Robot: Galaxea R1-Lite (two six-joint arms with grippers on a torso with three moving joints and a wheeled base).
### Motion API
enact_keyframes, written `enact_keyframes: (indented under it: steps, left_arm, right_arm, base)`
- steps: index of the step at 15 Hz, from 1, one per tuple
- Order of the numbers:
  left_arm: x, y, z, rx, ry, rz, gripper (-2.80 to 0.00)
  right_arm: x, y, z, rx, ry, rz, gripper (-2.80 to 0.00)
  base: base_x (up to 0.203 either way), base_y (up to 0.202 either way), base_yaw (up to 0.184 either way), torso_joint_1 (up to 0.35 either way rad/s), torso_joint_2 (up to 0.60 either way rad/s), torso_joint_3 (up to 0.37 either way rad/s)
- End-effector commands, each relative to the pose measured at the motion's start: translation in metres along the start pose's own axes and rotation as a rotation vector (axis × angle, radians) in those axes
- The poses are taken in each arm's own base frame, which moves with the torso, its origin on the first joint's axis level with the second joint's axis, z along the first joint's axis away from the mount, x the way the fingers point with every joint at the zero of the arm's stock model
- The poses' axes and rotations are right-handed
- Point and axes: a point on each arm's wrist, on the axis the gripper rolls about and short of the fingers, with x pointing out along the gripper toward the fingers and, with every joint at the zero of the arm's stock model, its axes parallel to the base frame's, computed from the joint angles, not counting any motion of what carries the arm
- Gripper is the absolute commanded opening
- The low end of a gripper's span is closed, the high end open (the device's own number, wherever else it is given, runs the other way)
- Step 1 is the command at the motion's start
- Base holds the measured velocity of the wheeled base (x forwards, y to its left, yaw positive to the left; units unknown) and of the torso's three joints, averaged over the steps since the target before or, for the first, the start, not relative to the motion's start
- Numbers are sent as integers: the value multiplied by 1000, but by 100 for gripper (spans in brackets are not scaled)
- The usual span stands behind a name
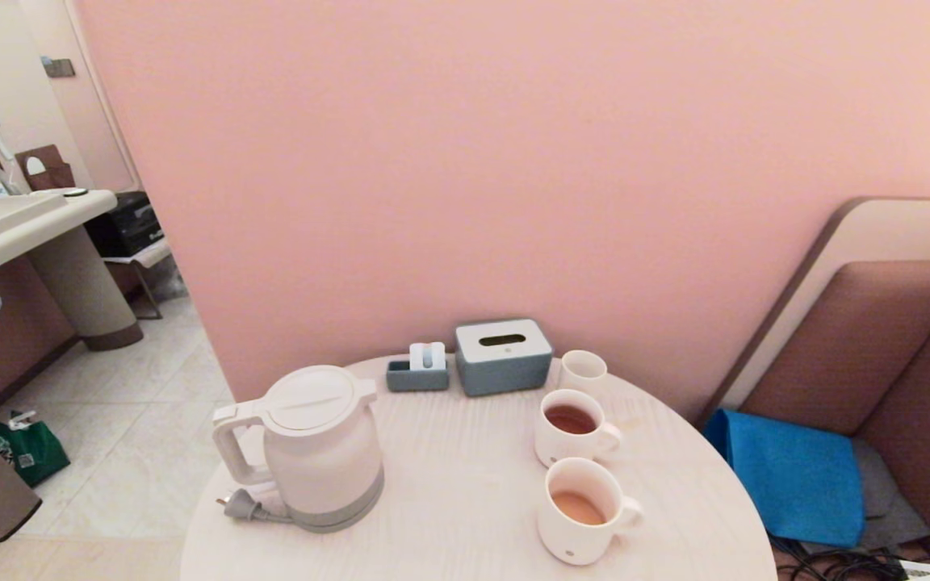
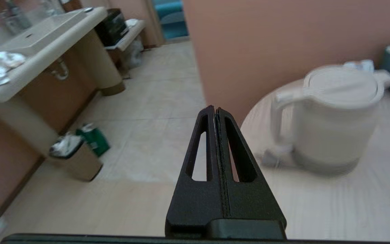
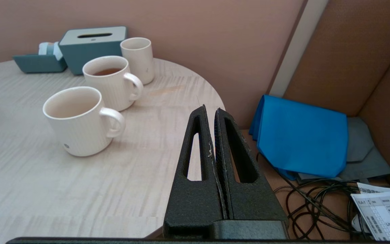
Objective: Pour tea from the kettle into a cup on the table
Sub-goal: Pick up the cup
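The left gripper, its fingers pressed together on nothing, hangs off the table's edge over the floor, short of the kettle's handle side; the right gripper, likewise clenched and empty, sits parked beyond the table's rim on the cups' side, and neither arm appears in the head view. Nearest the robot on the round table stands the cup, a ribbed white mug with a grey dot near its base, handle turned away from the kettle, holding a shallow pool of pale orange-brown tea. The kettle stands upright well apart from the cup, across the near part of the table, lid on, loop handle pointing away from the cup and out over the table's edge, its plug lying beside the grey base; whether it holds tea cannot be seen. Just behind the cup is a second mug with darker red-brown tea, and beyond that a small plain cup whose contents cannot be made out. Farthest from the cup, at the wall, sit a grey-blue tissue box and a low tray. The step in hand appears to be the retreat from the kettle after the pour: the near cup holds tea, the kettle is set down, and the empty left gripper is drawing back, shut, to rest.
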Motion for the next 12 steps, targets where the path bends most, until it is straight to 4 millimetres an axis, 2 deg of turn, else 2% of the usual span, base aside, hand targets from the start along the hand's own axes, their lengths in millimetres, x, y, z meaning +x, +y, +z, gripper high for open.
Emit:
enact_keyframes:
  steps: [1, 5, 8, 10, 12]
  left_arm:
    - [-34, 4, -18, -13, -58, 37, -280]
    - [-47, -6, -55, -74, -141, -151, -280]
    - [-34, -15, -83, -61, -57, -188, -280]
    - [-23, -20, -97, -58, -70, -188, -280]
    - [-10, -27, -119, -53, -66, -202, -280]
  right_arm:
    - [0, 0, 0, 0, 1, 0, -280]
    - [0, 0, 0, 0, 1, 0, -280]
    - [0, 0, 0, 0, 1, 0, -280]
    - [0, 0, 0, 0, 0, 1, -280]
    - [0, 0, 0, 0, 1, 0, -280]
  base:
    - [0, 0, 0, 0, 0, 0]
    - [0, 0, 0, 0, 0, 0]
    - [0, 0, 0, 0, 0, 0]
    - [0, 0, 0, 0, 0, 0]
    - [0, 0, 0, 0, 0, 0]
